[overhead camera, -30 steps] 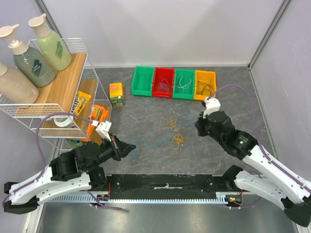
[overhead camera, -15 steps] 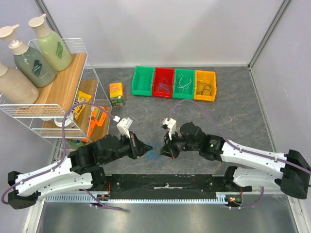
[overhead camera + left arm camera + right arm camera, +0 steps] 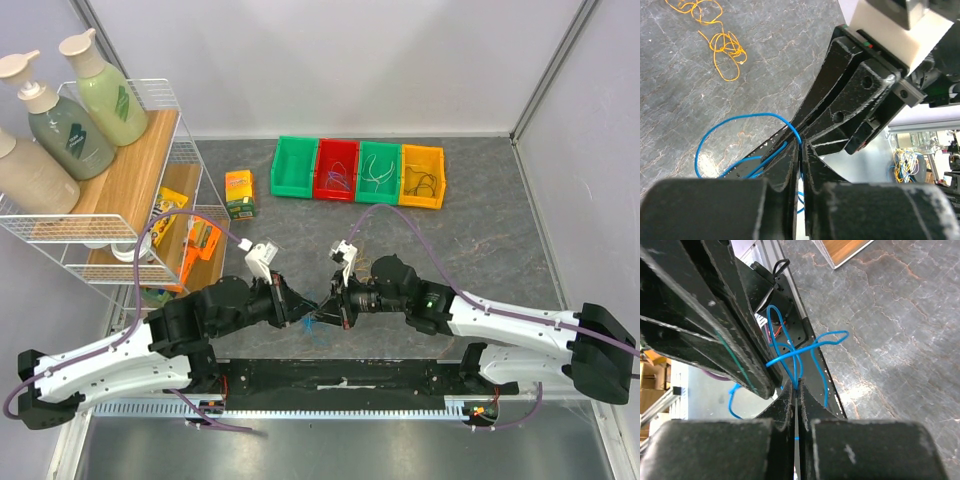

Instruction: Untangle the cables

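A thin blue cable [image 3: 318, 326] hangs in loops between my two grippers at the table's front middle. My left gripper [image 3: 311, 304] is shut on one strand of the blue cable [image 3: 740, 117], its tip [image 3: 799, 143] touching the right gripper's fingers. My right gripper [image 3: 326, 311] is shut on another strand of the blue cable [image 3: 809, 348], pinched at its tip [image 3: 796, 386]. Orange-yellow curly cables [image 3: 715, 32] lie loose on the grey tabletop beyond; in the top view the right arm partly hides them.
Four bins stand in a row at the back: green [image 3: 297, 167], red [image 3: 337, 170], green [image 3: 379, 173], yellow [image 3: 421, 177], all but the left one with thin wires inside. A small yellow box [image 3: 239, 193] and a wire shelf rack [image 3: 120, 200] with bottles stand at left.
Both arms have swung in from the sides and met at the table's front middle. Over the last half second the two grippers closed in on each other with the blue cable between them.
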`<state>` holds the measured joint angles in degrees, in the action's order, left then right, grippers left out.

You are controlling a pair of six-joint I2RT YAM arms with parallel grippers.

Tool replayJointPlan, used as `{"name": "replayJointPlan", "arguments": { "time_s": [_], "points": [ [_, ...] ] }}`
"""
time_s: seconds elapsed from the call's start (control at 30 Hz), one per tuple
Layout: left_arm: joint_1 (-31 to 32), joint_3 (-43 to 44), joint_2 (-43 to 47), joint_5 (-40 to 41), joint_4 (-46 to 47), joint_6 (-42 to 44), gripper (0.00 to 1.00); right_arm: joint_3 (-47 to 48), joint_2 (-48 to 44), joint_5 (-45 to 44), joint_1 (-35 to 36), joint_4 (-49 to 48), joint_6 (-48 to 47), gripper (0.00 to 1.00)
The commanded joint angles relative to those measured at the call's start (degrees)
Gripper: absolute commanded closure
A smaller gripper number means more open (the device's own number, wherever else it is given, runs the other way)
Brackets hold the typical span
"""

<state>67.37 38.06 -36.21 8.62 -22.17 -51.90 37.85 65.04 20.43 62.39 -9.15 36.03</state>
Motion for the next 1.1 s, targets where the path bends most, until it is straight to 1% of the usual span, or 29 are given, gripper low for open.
{"name": "replayJointPlan", "arguments": {
  "time_s": [0.0,0.07,0.13,0.17,0.27,0.37,0.47,0.53,0.67,0.77,0.8,0.87,1.0,1.07],
  "points": [
    [0.2,0.6,1.7,0.8,0.8,-1.9,0.85,-1.7,-0.2,1.2,-0.3,-8.0,4.9,1.0],
    [0.2,0.9,2.7,1.0,0.2,-2.0,0.76,-2.1,-0.7,0.2,-0.3,-7.7,5.0,1.0],
    [0.2,1.1,3.6,1.1,-0.3,-1.9,0.7,-2.3,-1.5,-1.3,-0.5,-6.5,4.8,1.0],
    [0.2,1.4,4.0,1.0,-0.5,-1.7,0.65,-2.5,-1.8,-1.8,-0.6,-6.3,4.6,1.0],
    [0.2,1.7,4.9,0.4,-1.0,-1.5,0.55,-3.2,-3.2,-2.7,-0.9,-7.1,4.7,1.0],
    [0.4,2.4,5.4,0.3,-1.7,-1.0,0.48,-3.1,-3.9,-4.5,-1.4,-7.1,4.8,1.0],
    [0.3,3.7,6.4,1.0,-3.1,0.0,0.43,-2.2,-4.2,-6.4,-2.6,-5.7,4.2,1.0],
    [0.3,5.2,7.4,2.2,-5.0,0.6,0.33,-1.8,-4.4,-6.6,-3.9,-5.4,4.0,1.0],
    [0.2,8.0,9.2,6.8,-11.4,0.7,0.16,-0.1,-4.3,-7.2,-7.8,-3.3,3.1,1.0],
    [0.2,8.5,11.7,11.1,-15.7,-0.7,0.12,2.1,-3.0,-7.1,-12.7,-1.2,2.6,1.0],
    [0.2,8.3,13.0,12.5,-16.1,-1.0,0.12,2.9,-2.3,-6.9,-15.4,-1.0,2.6,1.0],
    [0.3,7.3,14.9,13.4,-16.1,-1.3,0.11,4.9,-0.2,-7.3,-18.6,-0.3,2.1,1.0],
    [0.2,5.9,14.7,11.6,-14.7,-1.0,0.11,11.7,7.7,-11.3,-24.9,0.5,-1.7,1.0],
    [0.2,4.8,13.3,9.3,-12.7,-0.6,0.11,16.0,13.7,-11.8,-27.9,0.1,-3.1,1.0]
  ]
}}
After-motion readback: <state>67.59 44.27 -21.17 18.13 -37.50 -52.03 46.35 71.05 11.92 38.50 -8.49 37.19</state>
